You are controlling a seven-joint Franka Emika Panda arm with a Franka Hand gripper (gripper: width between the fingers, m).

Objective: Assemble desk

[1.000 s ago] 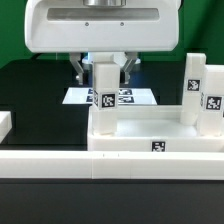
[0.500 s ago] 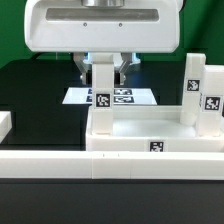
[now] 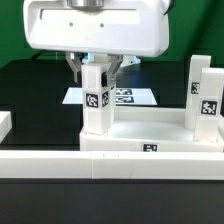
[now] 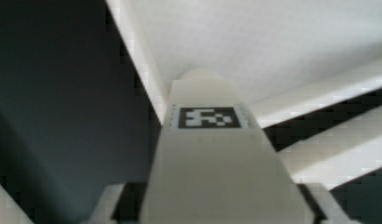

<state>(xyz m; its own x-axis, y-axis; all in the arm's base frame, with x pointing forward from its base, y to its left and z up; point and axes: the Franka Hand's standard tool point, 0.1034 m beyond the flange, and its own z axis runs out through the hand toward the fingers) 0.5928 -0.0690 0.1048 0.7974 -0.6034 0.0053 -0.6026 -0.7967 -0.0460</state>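
Observation:
My gripper (image 3: 95, 70) is shut on a white block leg (image 3: 95, 102) with a square tag and holds it upright at the left end of the desk top (image 3: 150, 132). The leg's lower end is at the rimmed white tray's left corner. I cannot tell whether it is seated. In the wrist view the leg (image 4: 214, 150) runs out between my gripper (image 4: 214, 207) fingers toward the desk top (image 4: 259, 40). Two more tagged legs (image 3: 207, 95) stand upright at the top's right end.
A long low white rail (image 3: 110, 166) lies across the front, right before the desk top. The marker board (image 3: 128, 97) lies flat behind the top on the black table. A small white part (image 3: 5, 122) sits at the exterior view's left edge.
My gripper and the held leg have moved a little toward the exterior view's left. The desk top has shifted slightly left with them.

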